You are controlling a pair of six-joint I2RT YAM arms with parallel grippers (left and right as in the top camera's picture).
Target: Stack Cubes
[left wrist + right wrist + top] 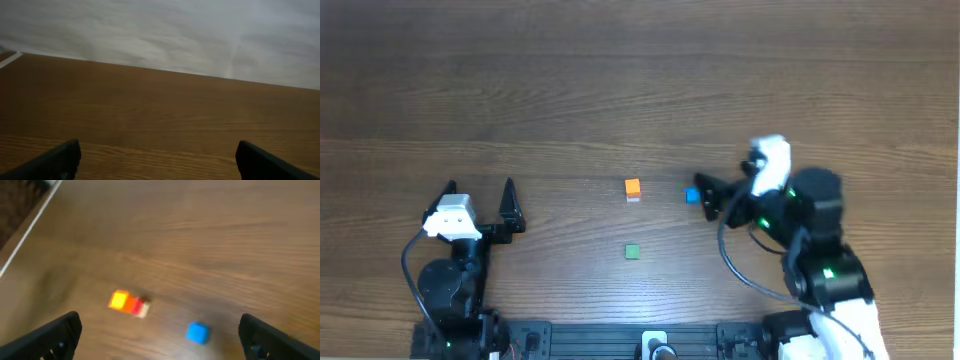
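Blue cube (692, 195) is lying right of the bench's middle, directly ahead of the right tool (706, 197), whose fingers are standing wide apart. Orange cube (633, 188) is sitting a short way left of it. Left tool (480, 192), also wide, is resting well apart.

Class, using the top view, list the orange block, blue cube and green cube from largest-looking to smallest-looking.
1. orange block, slightly largest.
2. blue cube and green cube: they look alike in size, so neither ranks above the other.
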